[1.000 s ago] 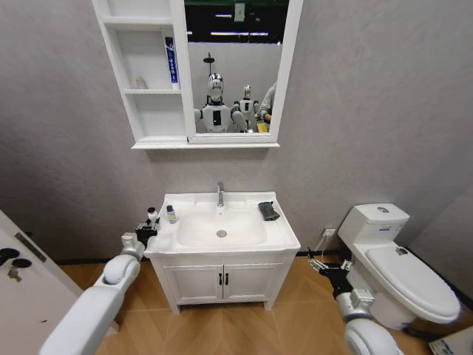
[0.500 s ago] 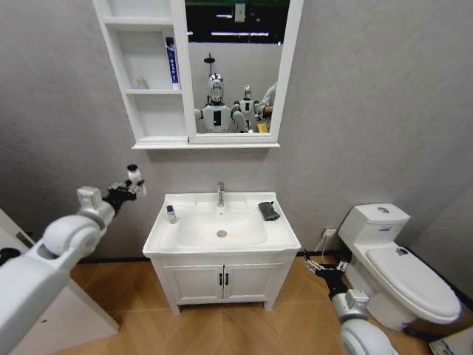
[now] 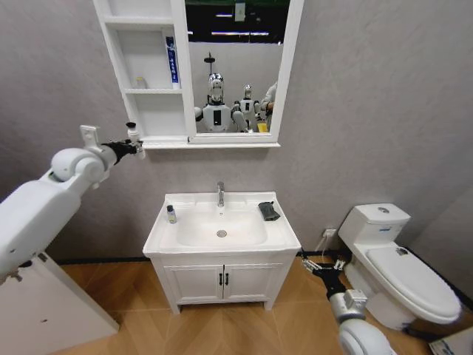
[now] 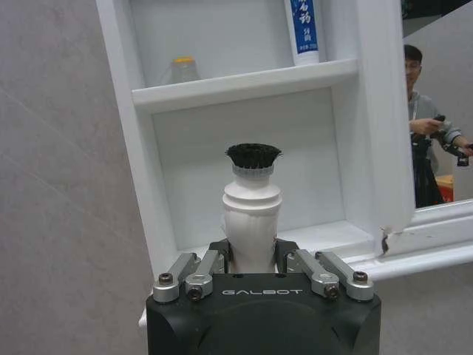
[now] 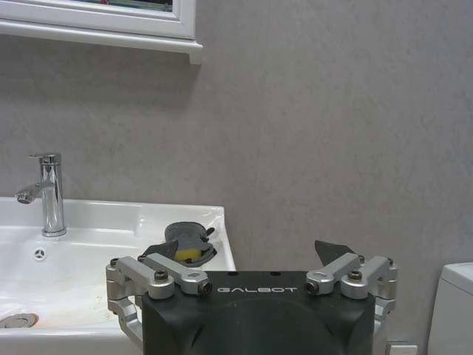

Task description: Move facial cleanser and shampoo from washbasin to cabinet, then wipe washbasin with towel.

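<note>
My left gripper (image 3: 132, 143) is raised beside the cabinet (image 3: 151, 111), shut on a white bottle with a black bristle brush top. In the left wrist view the bottle (image 4: 252, 211) stands upright in the gripper (image 4: 253, 255), in front of the lowest open niche of the cabinet (image 4: 244, 78). A small dark-capped bottle (image 3: 171, 214) stands on the left rim of the washbasin (image 3: 281, 235). The dark towel (image 3: 268, 211) lies at its back right corner. My right gripper (image 3: 325, 266) hangs open, low between vanity and toilet, facing the towel (image 5: 185, 245).
A blue-and-white tube (image 3: 171, 63) and a small jar (image 3: 140, 82) stand in the cabinet's middle niche. The chrome tap (image 3: 220, 194) rises behind the bowl. A white toilet (image 3: 399, 270) stands to the right, and a white panel (image 3: 44, 310) at lower left.
My left arm has carried the white bottle up from the basin's left edge to the level of the cabinet's lowest niche. The right gripper has barely shifted.
</note>
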`<state>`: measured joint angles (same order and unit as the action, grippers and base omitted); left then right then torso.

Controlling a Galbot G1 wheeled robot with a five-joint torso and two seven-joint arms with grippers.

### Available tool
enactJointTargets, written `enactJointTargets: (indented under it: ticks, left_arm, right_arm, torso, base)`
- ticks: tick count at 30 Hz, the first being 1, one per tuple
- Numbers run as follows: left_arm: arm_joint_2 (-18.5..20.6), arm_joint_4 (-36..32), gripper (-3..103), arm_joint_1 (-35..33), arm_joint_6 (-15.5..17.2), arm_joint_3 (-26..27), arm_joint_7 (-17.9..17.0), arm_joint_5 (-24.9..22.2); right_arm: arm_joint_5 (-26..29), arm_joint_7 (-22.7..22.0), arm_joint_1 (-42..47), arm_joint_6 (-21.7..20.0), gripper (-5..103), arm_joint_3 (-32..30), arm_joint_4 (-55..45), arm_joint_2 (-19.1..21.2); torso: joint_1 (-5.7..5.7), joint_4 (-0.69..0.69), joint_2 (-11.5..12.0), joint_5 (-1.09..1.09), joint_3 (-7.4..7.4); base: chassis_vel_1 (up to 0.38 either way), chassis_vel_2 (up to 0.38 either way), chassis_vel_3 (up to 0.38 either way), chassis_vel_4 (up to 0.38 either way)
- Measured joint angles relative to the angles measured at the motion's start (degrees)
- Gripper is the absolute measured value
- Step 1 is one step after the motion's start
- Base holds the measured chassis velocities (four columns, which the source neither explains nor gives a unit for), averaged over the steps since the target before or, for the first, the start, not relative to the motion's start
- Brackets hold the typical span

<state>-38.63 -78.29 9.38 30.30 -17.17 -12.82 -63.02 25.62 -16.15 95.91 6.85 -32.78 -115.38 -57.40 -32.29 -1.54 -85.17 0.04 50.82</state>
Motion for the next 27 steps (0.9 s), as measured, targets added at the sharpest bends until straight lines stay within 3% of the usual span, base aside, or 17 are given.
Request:
enactJointTargets:
  ticks: [6, 7, 11, 21, 27]
  left_arm:
    - [-8.0, 14.0, 32, 7.9, -0.2, -5.3, 2.0, 1.3]
    - [-8.0, 14.0, 32, 7.9, -0.2, -5.3, 2.0, 1.3]
    - [-14.3, 21.3, 31, 10.6, -1.8, -5.5, 3.6, 3.5]
    - [-20.6, 33.9, 31, 14.8, -4.4, -4.9, 7.5, 8.1]
    - [-23.9, 41.8, 31, 16.7, -4.9, -3.5, 8.0, 11.2]
  right_arm:
    - [0.1, 0.1, -0.3, 0.3, 100, 0.0, 0.9, 0.0]
    - [0.1, 0.1, -0.3, 0.3, 100, 0.0, 0.9, 0.0]
    - [0.3, 0.2, -0.7, 0.4, 100, 0.1, 1.5, 0.2]
    - [0.3, 0.4, -0.9, 0.8, 100, 0.2, 2.4, 0.0]
    - [0.1, 0.4, -0.8, 1.1, 100, 0.3, 2.6, 0.0]
  torso:
    - [0.0, 0.04, 0.0, -0.04, 0.0]
    - [0.0, 0.04, 0.0, -0.04, 0.0]
    - [-0.01, 0.02, 0.0, -0.02, 0.0]
    - [0.01, 0.04, 0.0, -0.05, -0.01]
    - [0.0, 0.04, 0.0, -0.05, 0.0]
  base:
    - [0.0, 0.0, 0.0, 0.0]
    - [0.0, 0.0, 0.0, 0.0]
    - [0.0, 0.0, 0.0, 0.0]
    - [0.0, 0.0, 0.0, 0.0]
    - [0.0, 0.0, 0.0, 0.0]
